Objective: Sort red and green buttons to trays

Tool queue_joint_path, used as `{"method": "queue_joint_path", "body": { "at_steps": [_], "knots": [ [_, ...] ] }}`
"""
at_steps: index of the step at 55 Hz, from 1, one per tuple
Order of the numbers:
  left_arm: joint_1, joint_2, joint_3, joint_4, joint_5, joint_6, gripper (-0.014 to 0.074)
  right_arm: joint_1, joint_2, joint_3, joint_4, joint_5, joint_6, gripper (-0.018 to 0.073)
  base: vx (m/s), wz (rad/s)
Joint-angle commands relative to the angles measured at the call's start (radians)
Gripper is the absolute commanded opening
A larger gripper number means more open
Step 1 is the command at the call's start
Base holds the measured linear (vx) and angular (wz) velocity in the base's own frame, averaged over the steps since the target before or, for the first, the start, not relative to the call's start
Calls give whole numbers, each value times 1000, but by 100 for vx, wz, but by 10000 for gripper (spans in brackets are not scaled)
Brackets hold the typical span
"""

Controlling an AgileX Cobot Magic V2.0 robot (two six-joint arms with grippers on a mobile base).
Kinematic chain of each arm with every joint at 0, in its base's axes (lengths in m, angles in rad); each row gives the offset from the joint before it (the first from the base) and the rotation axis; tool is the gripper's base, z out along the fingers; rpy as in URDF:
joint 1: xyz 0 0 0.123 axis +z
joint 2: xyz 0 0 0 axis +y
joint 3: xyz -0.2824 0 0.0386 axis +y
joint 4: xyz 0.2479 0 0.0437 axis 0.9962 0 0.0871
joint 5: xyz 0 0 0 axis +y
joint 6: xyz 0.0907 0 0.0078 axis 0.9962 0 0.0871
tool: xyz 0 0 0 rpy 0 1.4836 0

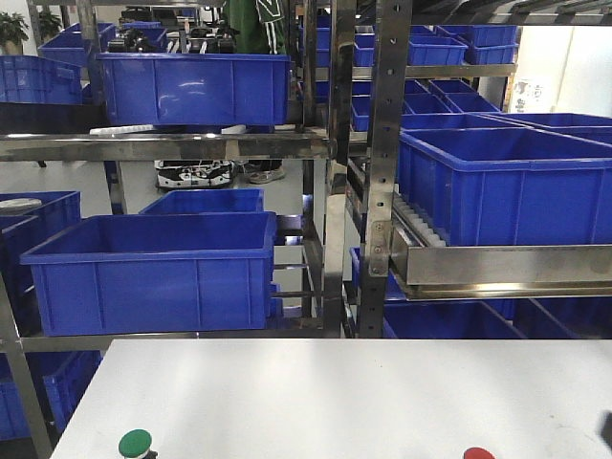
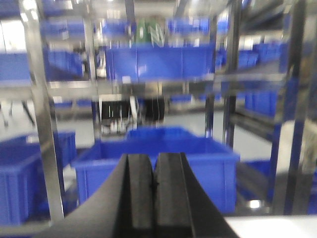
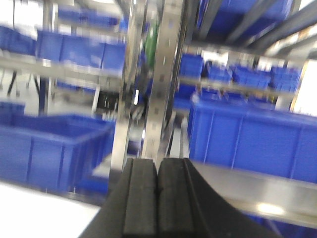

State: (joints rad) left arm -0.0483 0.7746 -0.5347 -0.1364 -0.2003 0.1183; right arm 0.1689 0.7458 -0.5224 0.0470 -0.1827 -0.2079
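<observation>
Two hands, entry one: how do they stand? (clerk)

Item, left hand point(image 2: 154, 168): pads pressed together, nothing between them, raised and aimed at the racks. Item, right hand point(image 3: 157, 171): likewise pressed together and empty. Both wrist views are blurred. (checker)

Entry two, the buttons? (clerk)

Item, green button point(image 1: 135, 443): at the near edge of the surface point(image 1: 335, 392), left side, cap up. Item, red button point(image 1: 479, 453): same edge, right side, only the top of its dome in frame. They are well apart from each other. (checker)

Entry three, the trays? (clerk)

Not in any view; I cannot tell where they lie. (checker)

Further back? (clerk)

Item, blue bins point(image 1: 153, 273) on a steel rack point(image 1: 387, 143), with more bins behind. None is a target. (checker)

Step in hand, and how to do it well? (clerk)

By my reckoning, the first reach; neither button is sorted yet. Each hand needs spreading wide before it drops, since pads pressed shut would only knock a cap. The left side suits the green, the right the red. Descend straight over the dome and close low on the dark body rather than on the rounded cap, which looks prone to slipping. Locate the matching tray before lifting. (checker)
</observation>
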Motion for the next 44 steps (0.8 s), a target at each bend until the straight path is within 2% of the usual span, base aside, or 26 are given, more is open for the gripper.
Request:
{"method": "queue_joint_path", "body": {
  "at_steps": [1,9,15,21,25,33,39,44],
  "knots": [
    [-2,96,-67,1,-101,-4,-3,1,108,-37,-8,-136,-9,-5,0,0],
    [-2,189,-81,73,-109,-4,31,1,200,-36,-8,-145,0,32,0,0],
    [-2,234,-81,98,-108,-10,108,1,216,-36,-8,-142,25,123,0,0],
    [-2,263,-81,98,-115,-10,227,1,221,-36,-6,-149,25,293,0,0],
    [-2,281,-81,97,-119,-10,330,1,231,-36,7,-166,25,460,0,0],
    [-2,306,-81,97,-132,-10,501,1,248,-36,30,-237,25,711,0,0],
    [-2,315,-81,97,-162,-10,559,1,255,-35,28,-275,58,729,0,0],
    [-2,317,-81,97,-178,-10,563,0,330,-2,25,-308,63,718,0,0]
  ]
}}
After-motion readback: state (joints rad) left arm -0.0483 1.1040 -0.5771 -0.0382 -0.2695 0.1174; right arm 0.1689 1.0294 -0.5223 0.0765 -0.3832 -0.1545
